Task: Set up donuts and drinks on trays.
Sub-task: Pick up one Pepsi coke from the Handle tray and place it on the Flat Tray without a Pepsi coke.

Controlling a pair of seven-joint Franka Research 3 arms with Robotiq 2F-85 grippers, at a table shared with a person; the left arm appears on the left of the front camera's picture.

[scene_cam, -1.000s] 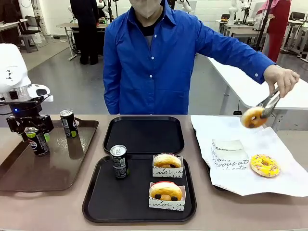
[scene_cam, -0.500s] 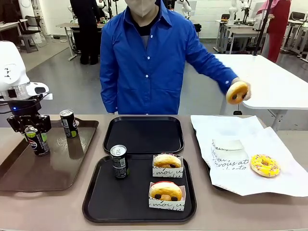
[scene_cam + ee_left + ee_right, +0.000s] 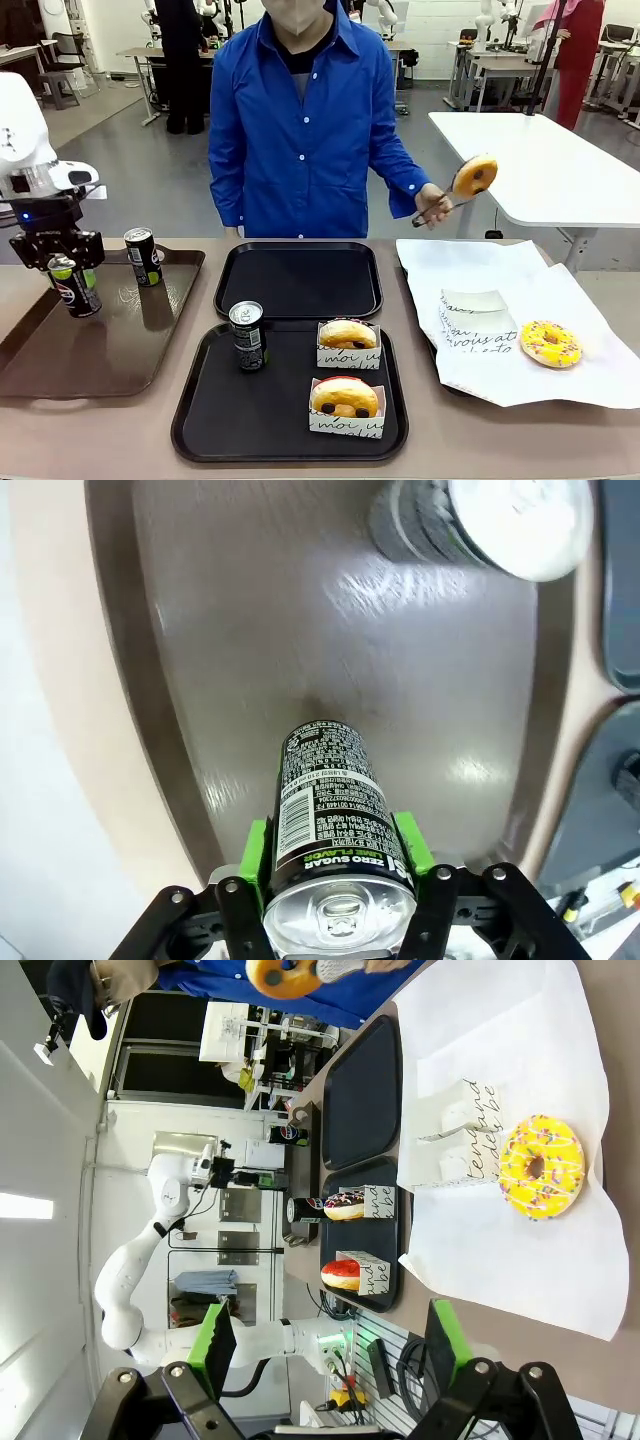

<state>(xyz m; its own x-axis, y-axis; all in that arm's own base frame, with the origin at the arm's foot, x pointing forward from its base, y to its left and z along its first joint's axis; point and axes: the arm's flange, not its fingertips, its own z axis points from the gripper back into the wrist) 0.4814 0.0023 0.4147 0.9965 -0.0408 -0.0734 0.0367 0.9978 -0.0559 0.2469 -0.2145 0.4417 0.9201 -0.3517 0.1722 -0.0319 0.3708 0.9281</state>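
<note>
My left gripper [image 3: 62, 264] is shut on a dark drink can [image 3: 76, 287] just over the brown tray [image 3: 110, 350]; its green pads [image 3: 258, 852] clamp the can [image 3: 330, 810] near the top. A second can [image 3: 143, 256] stands on that tray. The near black tray [image 3: 200, 420] holds a third can [image 3: 247, 336] and two sleeved donuts [image 3: 348, 343] [image 3: 346, 405]. The far black tray [image 3: 298, 282] is bare. The person holds an orange donut [image 3: 474, 176] in tongs. My right gripper [image 3: 330, 1350] is open above the table's right end, to the right of a yellow donut [image 3: 540, 1167].
White paper [image 3: 500, 370] covers the right of the table, with the yellow sprinkled donut [image 3: 550, 343] and an empty paper sleeve [image 3: 475, 315] on it. The person in a blue shirt stands at the far edge behind the trays.
My left gripper has closed on the can and raised it slightly. The person's tongs have carried the orange donut up and toward the middle.
</note>
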